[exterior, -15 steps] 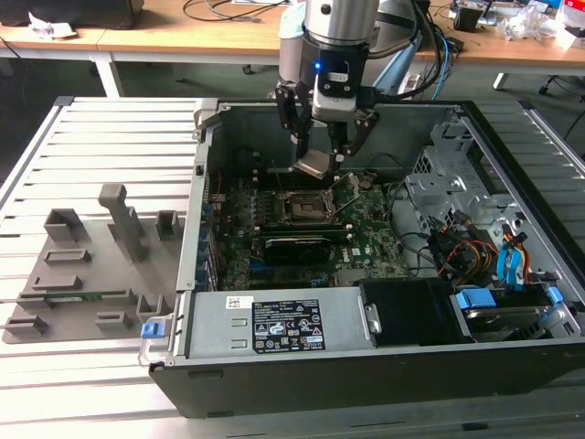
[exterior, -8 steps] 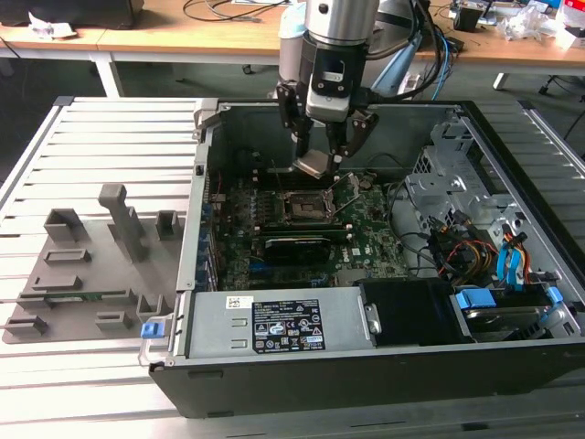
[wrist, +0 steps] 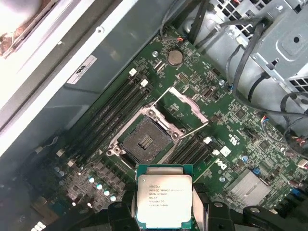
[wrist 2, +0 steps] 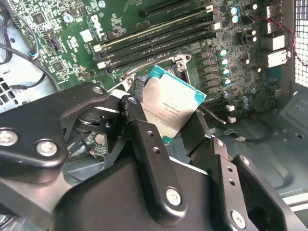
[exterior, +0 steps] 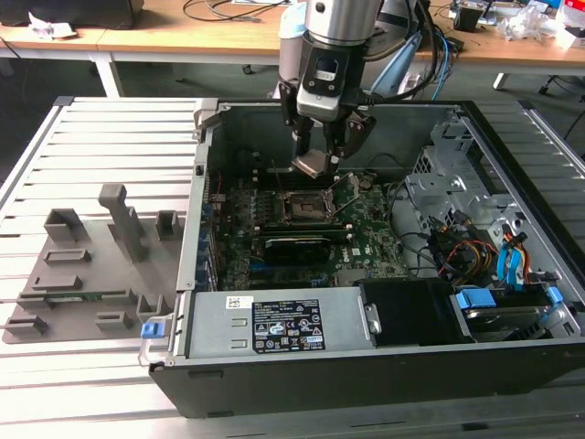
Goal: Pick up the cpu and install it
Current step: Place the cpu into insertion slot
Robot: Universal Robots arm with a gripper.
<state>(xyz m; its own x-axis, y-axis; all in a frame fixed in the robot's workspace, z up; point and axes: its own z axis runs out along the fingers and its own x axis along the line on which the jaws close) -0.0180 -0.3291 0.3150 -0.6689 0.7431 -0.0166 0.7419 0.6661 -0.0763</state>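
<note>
My gripper (exterior: 314, 163) hangs inside the open computer case, shut on the cpu (exterior: 311, 165), a thin silver square with a green edge. In the second wrist view the cpu (wrist 2: 169, 107) sits tilted between the black fingers (wrist 2: 139, 130). In the first wrist view the cpu (wrist: 164, 195) is held a little above the motherboard, just short of the open socket (wrist: 144, 142), whose metal frame (wrist: 185, 103) is swung up. In the exterior view the socket (exterior: 302, 208) lies below the gripper and slightly nearer the camera.
The black case wall (exterior: 366, 366) and the power supply (exterior: 274, 325) border the near side. Drive bays and cables (exterior: 475, 247) fill the exterior view's right. Memory slots (wrist: 113, 113) flank the socket. A grey plastic tray (exterior: 82, 265) rests on the slatted table at the exterior view's left.
</note>
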